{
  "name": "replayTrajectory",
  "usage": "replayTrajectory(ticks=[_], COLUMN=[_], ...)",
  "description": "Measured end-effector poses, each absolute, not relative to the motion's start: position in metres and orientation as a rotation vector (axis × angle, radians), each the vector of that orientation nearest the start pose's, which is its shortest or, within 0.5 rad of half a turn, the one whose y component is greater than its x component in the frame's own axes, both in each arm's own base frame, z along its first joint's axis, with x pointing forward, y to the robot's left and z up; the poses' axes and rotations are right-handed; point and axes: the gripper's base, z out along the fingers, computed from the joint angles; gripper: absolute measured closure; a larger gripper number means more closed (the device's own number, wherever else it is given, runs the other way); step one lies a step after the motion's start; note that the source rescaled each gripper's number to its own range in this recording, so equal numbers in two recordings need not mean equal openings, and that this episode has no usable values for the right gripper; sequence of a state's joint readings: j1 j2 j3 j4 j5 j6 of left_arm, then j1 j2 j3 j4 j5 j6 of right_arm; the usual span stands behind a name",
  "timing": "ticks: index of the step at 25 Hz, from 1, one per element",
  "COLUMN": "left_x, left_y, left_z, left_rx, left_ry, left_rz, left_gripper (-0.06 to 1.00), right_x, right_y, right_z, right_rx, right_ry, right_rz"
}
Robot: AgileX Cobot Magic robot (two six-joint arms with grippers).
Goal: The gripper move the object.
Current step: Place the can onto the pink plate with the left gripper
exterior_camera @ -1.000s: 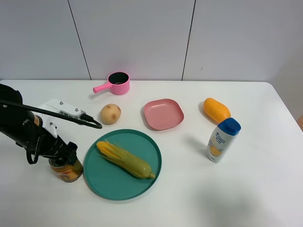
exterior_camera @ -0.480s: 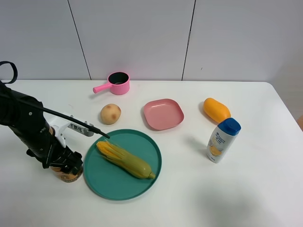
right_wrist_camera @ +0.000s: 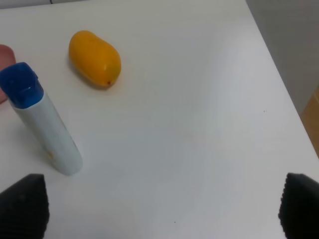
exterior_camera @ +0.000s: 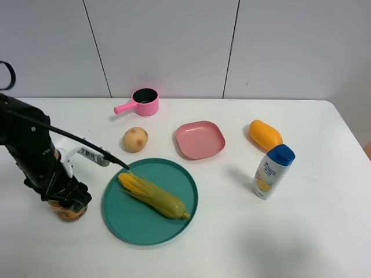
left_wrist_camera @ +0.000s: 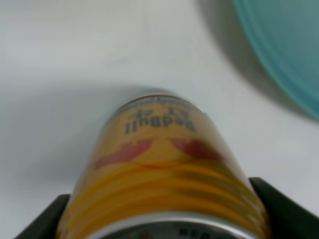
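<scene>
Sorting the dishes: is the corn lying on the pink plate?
No, the corn lies on the teal plate, apart from the pink plate.

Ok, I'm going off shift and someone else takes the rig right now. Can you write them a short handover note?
Left gripper: jaws closed on the can, with a dark finger on either side of it.
Right gripper: open and empty, above the table near the white bottle and the mango.
The can is at the table's left side, just left of the teal plate that holds the corn. I cannot tell whether it is lifted.
Done: the grasp.
Left: carry the can and release it. No target spot is shown.
</scene>
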State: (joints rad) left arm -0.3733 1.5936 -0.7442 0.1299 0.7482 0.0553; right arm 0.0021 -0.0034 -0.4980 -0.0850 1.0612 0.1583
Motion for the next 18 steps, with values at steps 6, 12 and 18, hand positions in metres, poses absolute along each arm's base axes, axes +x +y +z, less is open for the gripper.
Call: replayTrajectory(ticks=[6,12,18], left_x=[0.27,0.3,0.325], left_y=[-0.1,-0.141,-0.215], left_z=[0.251,0.315,0.304], left_rx=[0.822,0.957,1.22], left_ry=[2.729,2.574,2.522], left_rz=[0.075,0.036,0.018], left_gripper=[0.91,0.91,0.91], right_x=[-0.005,-0.005,-0.005], right_y=[-0.007,-0.007,-0.007], right_z=[0.277,0.277,0.277], right_rx=[0.163,0.163,0.163], right_ry=[2.034,2.034,2.034], right_rz=[-0.001,-0.001,-0.001])
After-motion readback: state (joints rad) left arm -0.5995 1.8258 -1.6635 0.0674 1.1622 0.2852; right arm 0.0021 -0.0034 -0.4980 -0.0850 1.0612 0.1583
